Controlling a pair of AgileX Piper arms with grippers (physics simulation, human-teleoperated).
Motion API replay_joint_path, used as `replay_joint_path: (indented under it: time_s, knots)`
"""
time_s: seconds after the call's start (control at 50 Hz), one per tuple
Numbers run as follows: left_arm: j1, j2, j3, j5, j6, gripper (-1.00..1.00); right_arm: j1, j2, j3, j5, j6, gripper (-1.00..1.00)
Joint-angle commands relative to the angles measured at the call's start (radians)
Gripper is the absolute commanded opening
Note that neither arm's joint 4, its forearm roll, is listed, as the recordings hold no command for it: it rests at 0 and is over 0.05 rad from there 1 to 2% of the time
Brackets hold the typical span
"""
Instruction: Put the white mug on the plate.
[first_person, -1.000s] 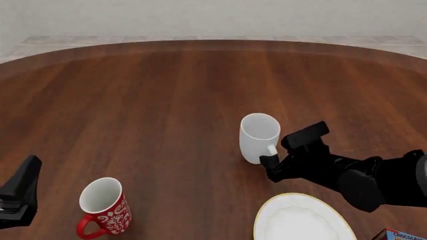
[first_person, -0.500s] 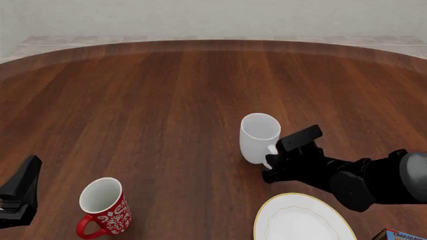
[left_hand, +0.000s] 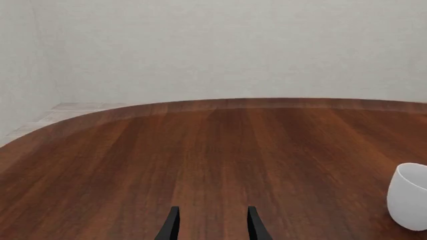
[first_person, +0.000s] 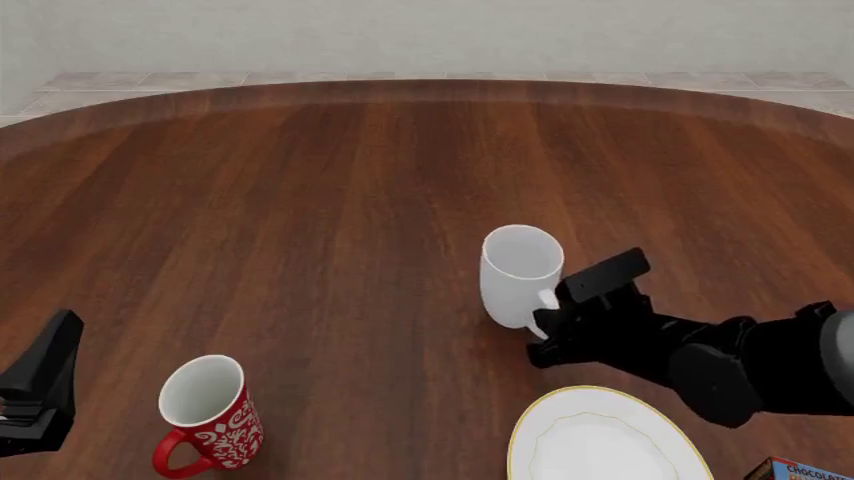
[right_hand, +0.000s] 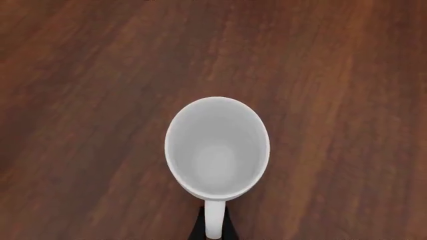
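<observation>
Two mugs stood on the table (first_person: 267, 180): the white mug (first_person: 518, 275) upright near the middle-right, and a red mug (first_person: 207, 412) well apart toward the near left. Right gripper (first_person: 539, 325) sat at the white mug's handle; from the right wrist view the handle (right_hand: 214, 220) ran straight down between two dark fingers (right_hand: 194, 231) that lay snug against its sides, so the pincer read as pinched on the handle, mug base apparently on the wood. Step in hand, by my judgement: the grasp was made and the lift was about to begin. The plate (first_person: 607, 440) lay just near-side of the gripper, close but not touching the mug. Next move would call for a short raise to clear the gold rim, a carry toward the near edge, and a level set-down on the plate's centre; a handle-only hold could let the mug swing or tip. Left gripper (left_hand: 211, 227) hung idle at the near left, fingers spread with nothing between. Against the frame a second earlier, the right gripper had closed in on the handle; mug, plate and red mug had not shifted.
</observation>
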Motion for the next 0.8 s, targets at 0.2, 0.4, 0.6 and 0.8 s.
replay_joint_path:
  time_s: [0.2,0.4,0.6,0.8]
  knots:
    - [0.0,0.0,0.0,0.0,0.0,1.0,-0.004,-0.202,0.047,0.122,-0.022,-1.0]
    - [0.0,0.0,0.0,0.0,0.0,1.0,-0.009,-0.376,0.093,0.232,-0.033,-1.0]
    - [0.0,0.0,0.0,0.0,0.0,1.0,0.001,-0.574,0.132,0.374,-0.037,-1.0]
    - [0.0,0.0,0.0,0.0,0.0,1.0,0.018,-0.739,0.151,0.51,-0.037,-1.0]
